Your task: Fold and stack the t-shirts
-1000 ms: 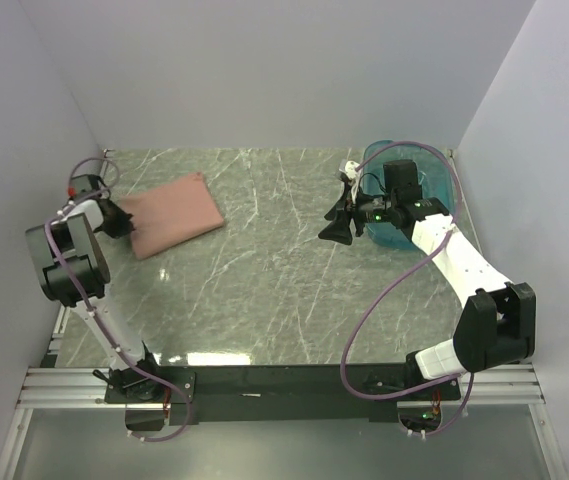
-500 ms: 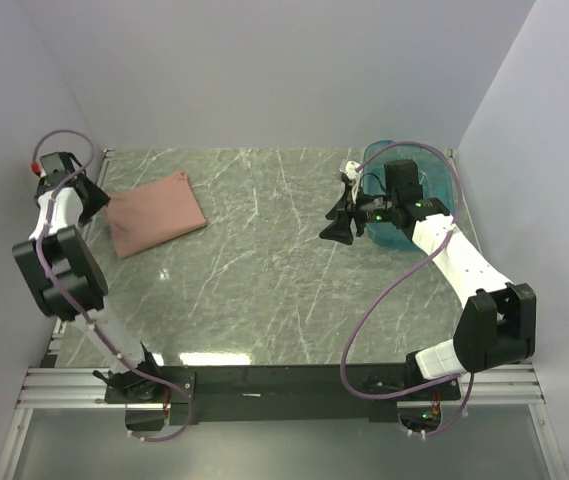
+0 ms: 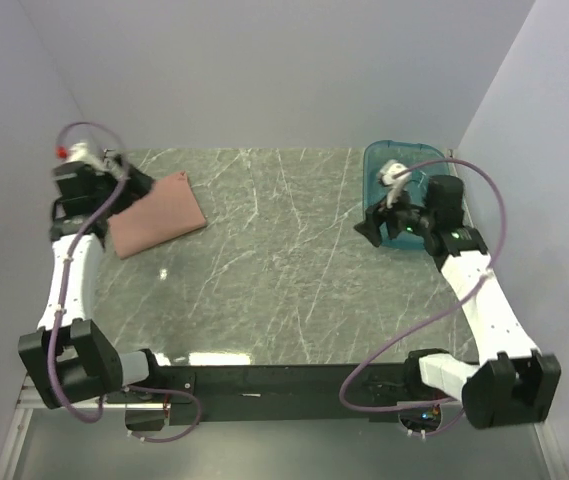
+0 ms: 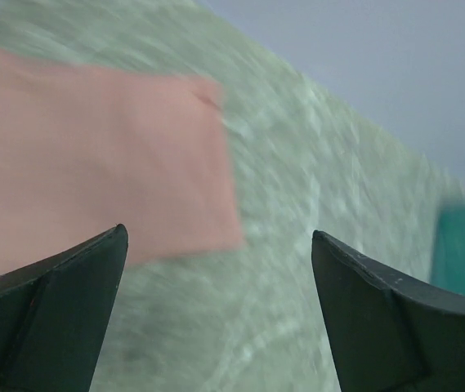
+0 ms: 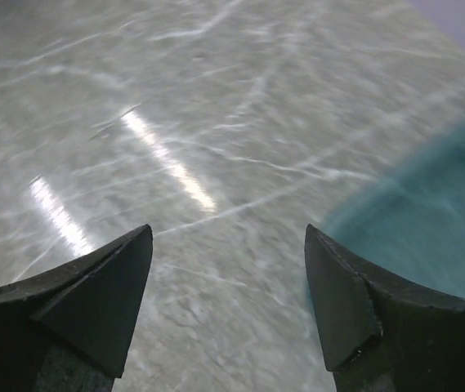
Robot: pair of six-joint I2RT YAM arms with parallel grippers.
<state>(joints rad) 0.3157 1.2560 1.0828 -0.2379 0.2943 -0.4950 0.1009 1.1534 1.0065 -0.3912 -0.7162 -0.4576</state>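
Top view: one folded pink t-shirt lies at the far left of the table, and one teal tub stands at the far right.

Left wrist: the left gripper is spread wide and empty, above the shirt's edge.

Right wrist: the right gripper is also spread and empty, over the table beside the tub.

- I see a grey-green marbled table top with pale veins, spread under and ahead of the left pincer and the right pincer.
- Plain pale walls stand beyond both pincers and outside each.
- A bright streak of glare lies just ahead of the right pincer.
- Behind both, a metal rail edges the table; past it is what may be grey floor.
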